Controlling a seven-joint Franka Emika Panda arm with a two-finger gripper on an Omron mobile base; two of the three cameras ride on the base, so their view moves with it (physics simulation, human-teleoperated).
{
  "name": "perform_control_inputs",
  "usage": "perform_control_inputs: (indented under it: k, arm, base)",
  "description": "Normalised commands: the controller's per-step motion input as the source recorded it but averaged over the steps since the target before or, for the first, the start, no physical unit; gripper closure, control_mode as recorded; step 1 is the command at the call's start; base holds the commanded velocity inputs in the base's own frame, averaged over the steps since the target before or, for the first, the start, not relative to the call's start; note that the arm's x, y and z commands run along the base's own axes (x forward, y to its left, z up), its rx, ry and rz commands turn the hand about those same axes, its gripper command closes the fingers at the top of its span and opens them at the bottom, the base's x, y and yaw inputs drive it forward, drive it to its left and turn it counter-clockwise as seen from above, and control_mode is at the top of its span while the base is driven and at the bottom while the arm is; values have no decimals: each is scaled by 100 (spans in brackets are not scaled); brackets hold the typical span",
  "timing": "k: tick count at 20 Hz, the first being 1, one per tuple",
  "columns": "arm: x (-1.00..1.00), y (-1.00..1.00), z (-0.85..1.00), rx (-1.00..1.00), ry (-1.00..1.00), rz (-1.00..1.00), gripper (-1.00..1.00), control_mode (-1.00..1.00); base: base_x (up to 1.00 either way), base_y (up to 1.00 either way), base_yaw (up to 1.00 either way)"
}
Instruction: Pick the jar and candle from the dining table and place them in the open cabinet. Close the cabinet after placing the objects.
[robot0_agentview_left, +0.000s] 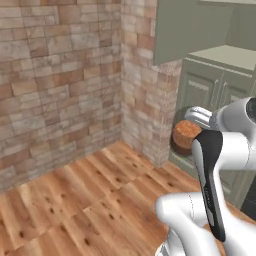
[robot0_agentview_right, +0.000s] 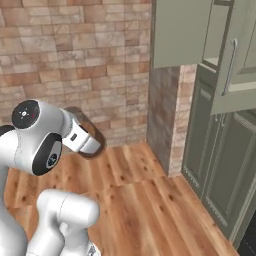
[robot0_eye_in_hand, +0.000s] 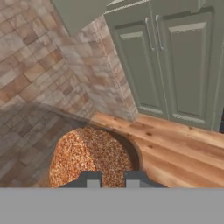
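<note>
My gripper (robot0_eye_in_hand: 113, 179) is shut on the jar (robot0_eye_in_hand: 89, 155), a glass cylinder with brown powder inside, which I see close up in the hand view. In the left base view the jar (robot0_agentview_left: 185, 136) hangs off the white hand in front of the cabinet's lower doors (robot0_agentview_left: 210, 95). Seen from the right base, the jar (robot0_agentview_right: 95, 135) is a dark shape behind the hand, before the brick wall. The sage-green cabinet (robot0_agentview_right: 220, 150) stands at the right with an upper door (robot0_agentview_right: 235, 55) swung open and a flat inner shelf (robot0_agentview_left: 230, 55) showing. The candle and the dining table are out of view.
A brick wall (robot0_agentview_left: 60, 75) runs along the back, and a brick pillar (robot0_agentview_left: 150, 95) juts out beside the cabinet. Wooden floor (robot0_agentview_right: 150, 200) lies between me and the cabinet. The open upper door (robot0_agentview_left: 185, 30) overhangs the pillar.
</note>
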Motion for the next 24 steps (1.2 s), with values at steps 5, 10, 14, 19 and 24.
perform_control_inputs:
  k: [5,10,14,19,24]
  arm:
    - [0,0,0,0,0,0,100,100]
    - [0,0,0,0,0,0,100,100]
    - [0,0,0,0,0,0,100,100]
    - [0,0,0,0,0,0,100,100]
    - [0,0,0,0,0,0,100,100]
  base:
    - [44,0,-28]
    - [51,0,-28]
    - [56,0,-27]
    - [55,0,-27]
    - [55,0,-26]
